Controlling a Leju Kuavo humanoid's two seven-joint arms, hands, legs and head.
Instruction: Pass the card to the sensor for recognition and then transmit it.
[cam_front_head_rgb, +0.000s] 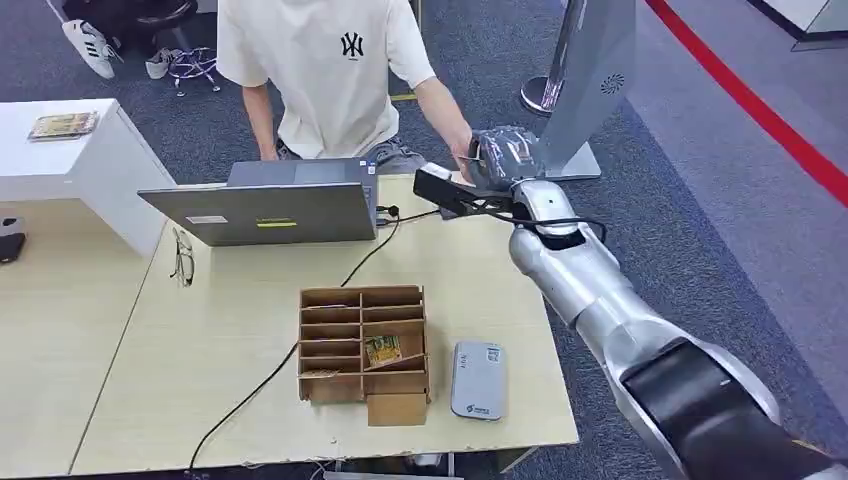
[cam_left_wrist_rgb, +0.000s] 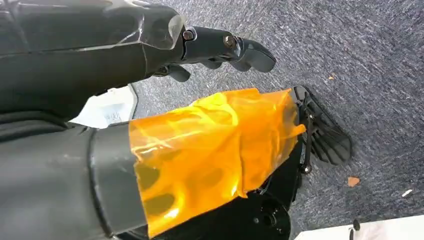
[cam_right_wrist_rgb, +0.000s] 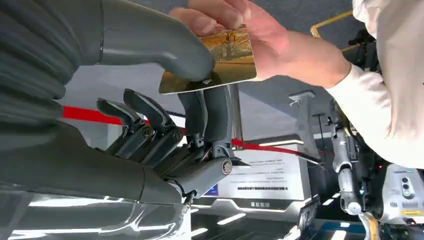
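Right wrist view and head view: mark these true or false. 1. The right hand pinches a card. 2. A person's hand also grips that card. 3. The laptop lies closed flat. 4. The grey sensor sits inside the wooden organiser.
1. True: the right hand pinches the card.
2. True: the person's hand grips it too.
3. False: the laptop stands open.
4. False: the grey sensor lies on the table beside the wooden organiser.

right hand (cam_right_wrist_rgb: 195, 100) pinching card (cam_right_wrist_rgb: 220, 62), person's hand (cam_right_wrist_rgb: 250, 30) gripping it
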